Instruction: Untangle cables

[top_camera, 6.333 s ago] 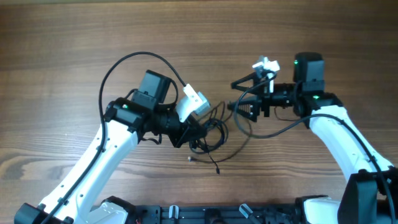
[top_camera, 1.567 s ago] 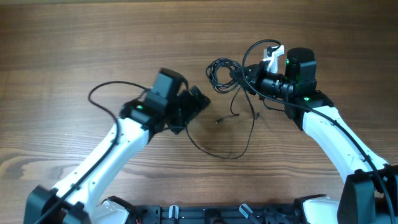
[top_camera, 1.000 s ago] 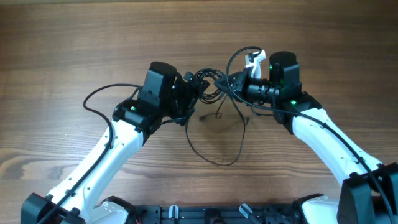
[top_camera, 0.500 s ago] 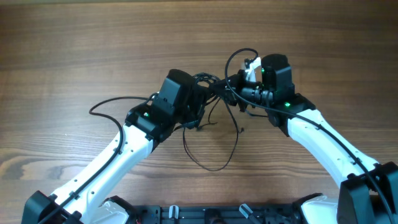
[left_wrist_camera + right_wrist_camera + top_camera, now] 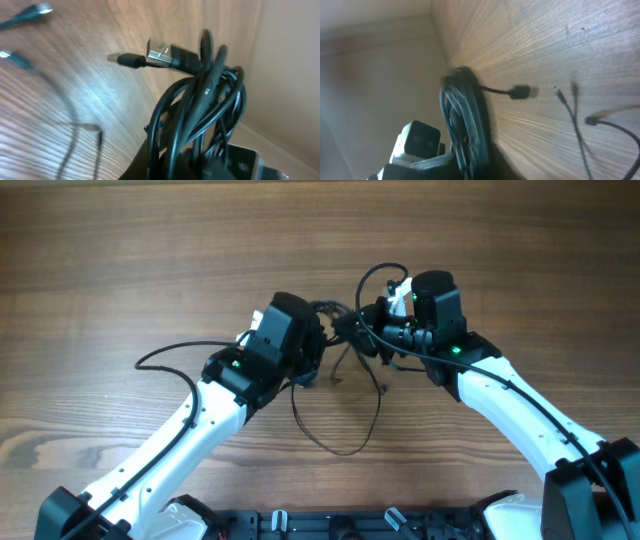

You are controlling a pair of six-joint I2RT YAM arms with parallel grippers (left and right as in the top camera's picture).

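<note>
The cables [image 5: 334,313] are thin dark cords bunched into a coil between my two grippers, above the middle of the table. One long loop [image 5: 341,448] trails down toward the front. My left gripper [image 5: 319,343] is shut on the coil; in the left wrist view the cords [image 5: 200,105] rise out of its jaws [image 5: 200,167], with a metal plug end [image 5: 160,54] sticking out. My right gripper [image 5: 362,334] meets the same coil from the right. In the right wrist view the blurred bundle [image 5: 462,115] runs into its jaws [image 5: 470,170], whose state I cannot make out.
The left arm's own thick black cable [image 5: 170,354] arcs over the wooden table [image 5: 100,260] to the left. Loose plug ends [image 5: 521,92] hang above the wood. The robot base frame [image 5: 330,525] lines the front edge.
My left gripper has closed on the coil. Both arms have drawn closer together, the right one sliding left, and the trailing loop has shifted left.
</note>
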